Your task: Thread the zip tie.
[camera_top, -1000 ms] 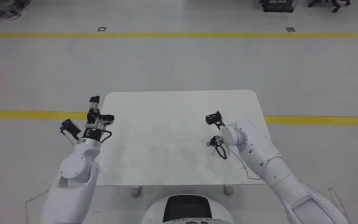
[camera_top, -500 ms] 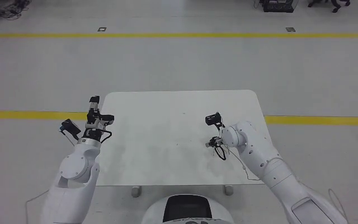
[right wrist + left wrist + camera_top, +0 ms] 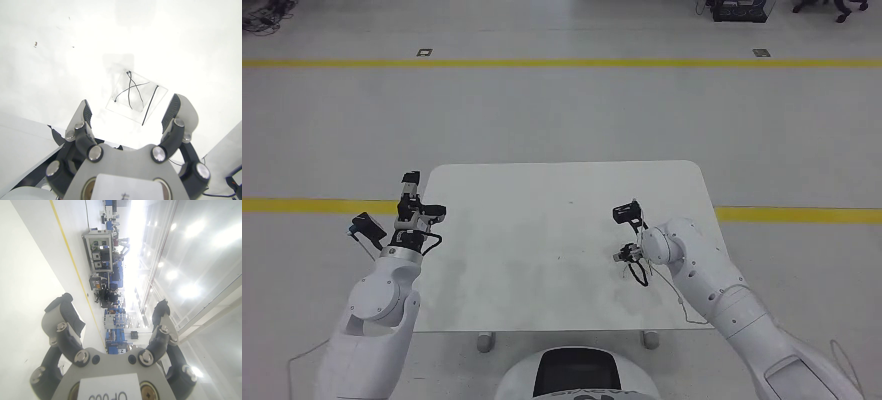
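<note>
White table is sitting under my right gripper, which is hanging wide open over a clear square tray. One straight zip tie is lying in there, just beside three thinner crossed ties. Meanwhile my left gripper is hanging open too, off by the table's left edge, facing the room.

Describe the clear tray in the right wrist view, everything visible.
The clear tray is a square, see-through, plastic-looking piece lying flat on the white table, corner-on to the open right end effector, which is clear of it. Four black zip ties lie on it: three thin and crossing, one straighter tie overhanging an edge. Raised walls can't be made out.
</note>
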`<state>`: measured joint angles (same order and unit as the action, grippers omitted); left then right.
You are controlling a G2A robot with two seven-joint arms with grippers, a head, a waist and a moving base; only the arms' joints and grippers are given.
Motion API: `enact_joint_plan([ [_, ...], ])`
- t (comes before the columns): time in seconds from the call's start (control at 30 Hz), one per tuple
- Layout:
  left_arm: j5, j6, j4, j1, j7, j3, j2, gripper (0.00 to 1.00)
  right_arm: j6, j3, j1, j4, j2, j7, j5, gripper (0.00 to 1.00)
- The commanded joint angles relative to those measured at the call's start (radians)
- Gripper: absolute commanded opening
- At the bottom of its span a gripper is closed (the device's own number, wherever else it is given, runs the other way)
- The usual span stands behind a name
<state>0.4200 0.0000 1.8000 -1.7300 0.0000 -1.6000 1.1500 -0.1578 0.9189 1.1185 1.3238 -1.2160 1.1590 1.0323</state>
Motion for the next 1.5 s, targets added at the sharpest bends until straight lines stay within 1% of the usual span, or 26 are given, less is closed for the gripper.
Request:
enact_joint_plan([
  [0.0,0.0,0.0,0.0,0.0,0.0,0.0,0.0,1.0,-0.003,0.005,0.004,0.006,0.001,0.004,0.007,1.0],
  [0.13,0.0,0.0,0.0,0.0,0.0,0.0,0.0,1.0,-0.001,0.015,0.011,0.015,0.003,0.009,0.011,1.0],
  [0.23,0.0,0.0,0.0,0.0,0.0,0.0,0.0,1.0,0.003,0.02,0.015,0.021,0.004,0.011,0.015,0.75],
  [0.27,0.0,0.0,0.0,0.0,0.0,0.0,0.0,1.0,0.003,0.021,0.016,0.023,0.004,0.009,0.018,0.6],
  [0.3,0.0,0.0,0.0,0.0,0.0,0.0,0.0,1.0,0.003,0.023,0.018,0.025,0.004,0.008,0.02,0.5],
  [0.37,0.0,0.0,0.0,0.0,0.0,0.0,0.0,1.0,0.005,0.024,0.021,0.027,0.004,0.008,0.022,0.49],
  [0.43,0.0,0.0,0.0,0.0,0.0,0.0,0.0,1.0,0.007,0.024,0.022,0.026,0.003,0.007,0.023,0.46],
  [0.73,0.0,0.0,0.0,0.0,0.0,0.0,0.0,1.0,0.018,0.017,0.019,0.007,-0.003,0.004,0.022,0.42],
  [1.03,0.0,0.0,0.0,0.0,0.0,0.0,0.0,1.0,0.036,0.004,0.011,-0.03,-0.013,-0.012,0.012,0.35],
  [1.1,0.0,0.0,0.0,0.0,0.0,0.0,0.0,1.0,0.038,0.0,0.008,-0.04,-0.015,-0.015,0.011,0.31],
  [1.47,0.0,0.0,0.0,0.0,0.0,0.0,0.0,1.0,0.044,-0.018,-0.01,-0.091,-0.028,-0.025,0.008,0.27],
])
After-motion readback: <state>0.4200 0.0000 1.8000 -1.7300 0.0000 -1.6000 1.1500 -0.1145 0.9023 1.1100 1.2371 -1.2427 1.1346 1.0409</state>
